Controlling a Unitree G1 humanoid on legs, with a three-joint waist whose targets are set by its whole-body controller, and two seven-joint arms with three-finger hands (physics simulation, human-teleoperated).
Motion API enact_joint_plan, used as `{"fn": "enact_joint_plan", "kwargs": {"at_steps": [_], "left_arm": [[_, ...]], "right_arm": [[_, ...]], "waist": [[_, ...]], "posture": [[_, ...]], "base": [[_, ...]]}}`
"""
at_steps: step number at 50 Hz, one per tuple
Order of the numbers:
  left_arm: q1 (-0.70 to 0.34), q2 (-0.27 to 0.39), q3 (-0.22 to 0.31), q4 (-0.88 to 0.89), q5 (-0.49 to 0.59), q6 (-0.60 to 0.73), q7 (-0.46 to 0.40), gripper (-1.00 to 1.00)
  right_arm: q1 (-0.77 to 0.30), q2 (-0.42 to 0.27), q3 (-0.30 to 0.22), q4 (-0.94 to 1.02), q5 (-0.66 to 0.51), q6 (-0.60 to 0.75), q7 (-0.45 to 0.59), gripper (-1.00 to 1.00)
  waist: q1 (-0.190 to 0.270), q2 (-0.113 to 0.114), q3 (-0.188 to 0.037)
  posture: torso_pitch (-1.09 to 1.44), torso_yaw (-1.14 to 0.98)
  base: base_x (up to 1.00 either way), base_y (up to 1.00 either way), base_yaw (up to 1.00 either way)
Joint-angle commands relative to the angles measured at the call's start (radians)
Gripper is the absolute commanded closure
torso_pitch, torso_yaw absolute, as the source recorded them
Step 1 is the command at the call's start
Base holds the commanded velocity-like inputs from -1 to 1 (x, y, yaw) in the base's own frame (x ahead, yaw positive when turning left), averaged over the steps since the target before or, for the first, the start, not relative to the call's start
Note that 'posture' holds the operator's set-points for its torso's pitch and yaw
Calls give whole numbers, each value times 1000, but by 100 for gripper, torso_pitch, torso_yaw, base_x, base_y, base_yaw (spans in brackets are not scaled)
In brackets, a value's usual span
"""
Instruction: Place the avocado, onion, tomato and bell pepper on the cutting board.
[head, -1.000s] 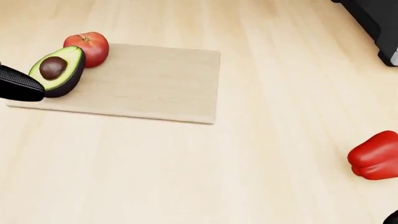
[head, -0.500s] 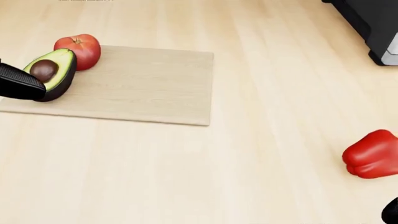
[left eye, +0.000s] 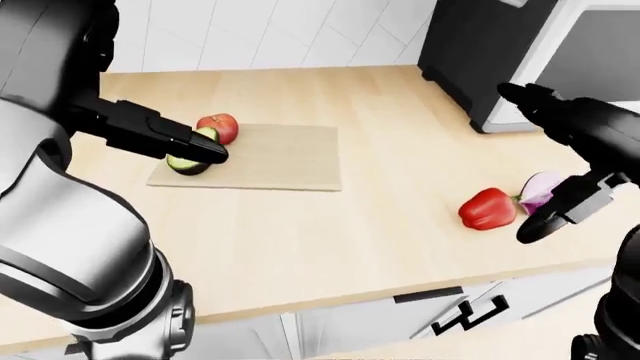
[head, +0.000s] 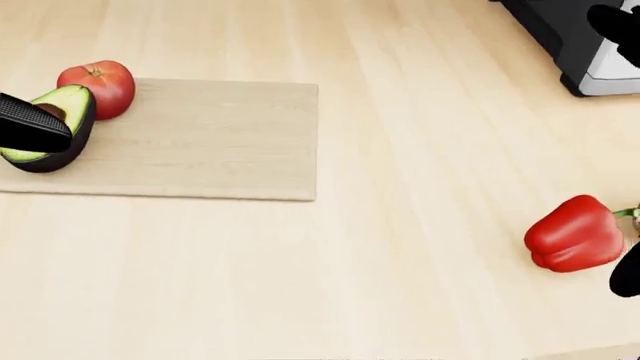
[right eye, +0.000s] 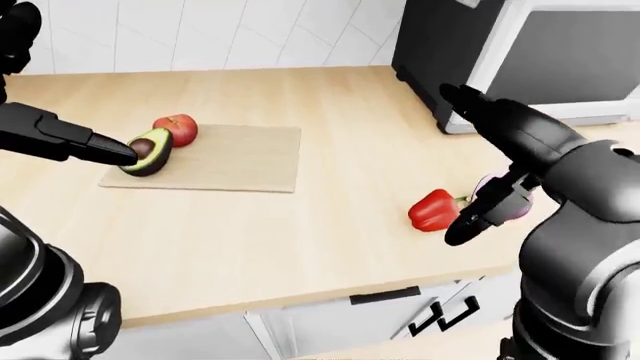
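Note:
At the left end of the cutting board (head: 220, 142) lie a halved avocado (head: 70, 109), cut side up, and a red tomato (head: 97, 86) just above it. My left hand (left eye: 205, 152) reaches in from the left with straight fingers hovering over the avocado's left side, open, and partly hides its pit. A red bell pepper (head: 572, 234) sits on the bare counter at the right. Just right of it a purple onion (left eye: 540, 191) lies partly behind my right hand (left eye: 550, 221), which hangs open beside both, holding nothing.
A black and white microwave (right eye: 560, 67) stands at the counter's upper right corner. The wooden counter's near edge (left eye: 350, 296) runs along the bottom, with white cabinet doors below. A tiled wall closes the top of the eye views.
The head view has shifted: board, tomato, avocado and pepper all slid left together, and more of the microwave shows. My left hand stays above the avocado.

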Motion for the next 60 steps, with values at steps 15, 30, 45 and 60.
{"fn": "enact_joint_plan", "kwargs": {"at_steps": [15,30,45,60], "left_arm": [[3,7,9,-29,-6,-19,26,-100],[8,24,15,-43,3,-8,4,-100],[1,14,10,-28,-13,-15,35,-100],[26,28,17,-50,-11,-9,23,-100]], "right_arm": [[-148,46,52,234,-67,-269,-42,-100],[-143,138,101,404,-160,-456,-121,-100],[-128,123,79,395,-164,-510,-68,-100],[-109,156,97,414,-187,-583,-69,-100]], "waist": [[-30,4,-29],[-42,9,-33],[-50,6,-34],[-59,8,-36]], "posture": [[0,-20],[0,-20],[0,-20],[0,-20]], "base": [[0,0,0],[0,0,0],[0,0,0],[0,0,0]]}}
